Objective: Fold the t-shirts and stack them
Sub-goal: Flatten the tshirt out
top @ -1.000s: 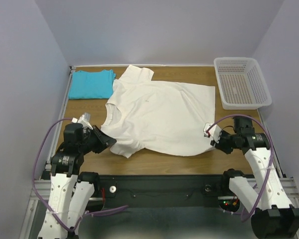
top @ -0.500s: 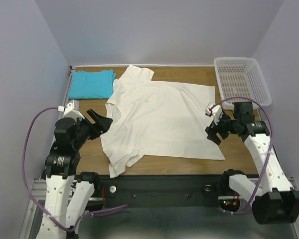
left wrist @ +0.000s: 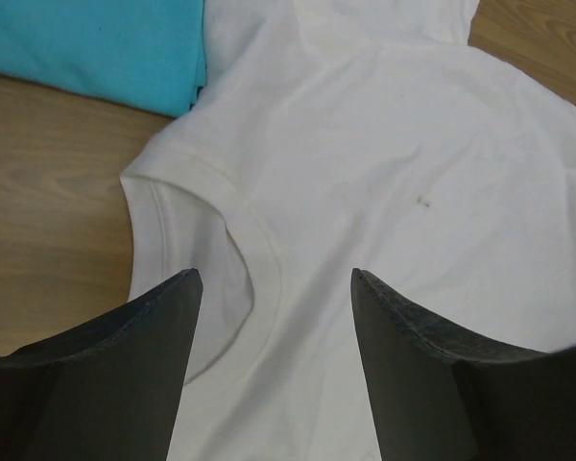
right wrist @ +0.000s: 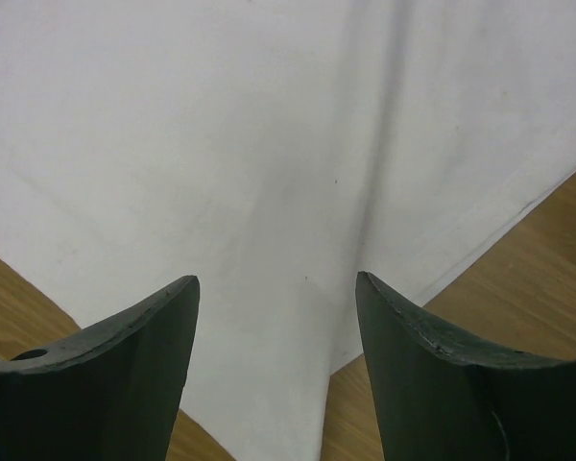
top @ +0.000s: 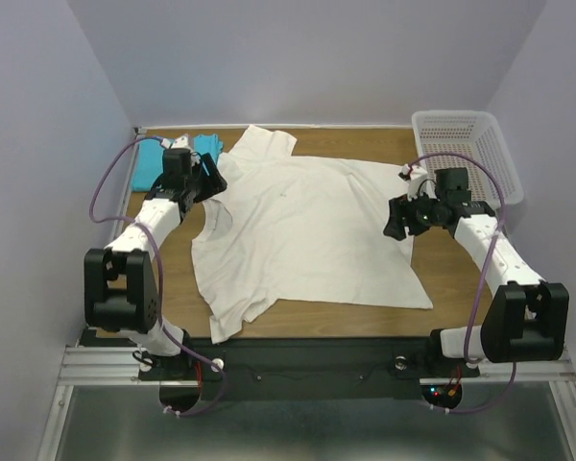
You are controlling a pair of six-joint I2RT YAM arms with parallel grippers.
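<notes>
The cream t-shirt (top: 307, 230) lies spread on the bench (top: 461, 279), the turquoise t-shirt (top: 146, 168) at far left. The left tool (left wrist: 274, 279) over the collar (left wrist: 259, 250) and the right tool (right wrist: 278, 283) over the right hem (right wrist: 466, 245) hang empty, jaws apart. Pinching one layer only could skew the fold.

With both sets of jaws spread, my left gripper (top: 211, 176) has the turquoise t-shirt (top: 146, 168) just beside it at the far-left corner, my right gripper (top: 395, 219) has the white basket (top: 451, 115) near its far right, and bare tabletop (top: 461, 279) lies free right of the cream t-shirt (top: 307, 235).
</notes>
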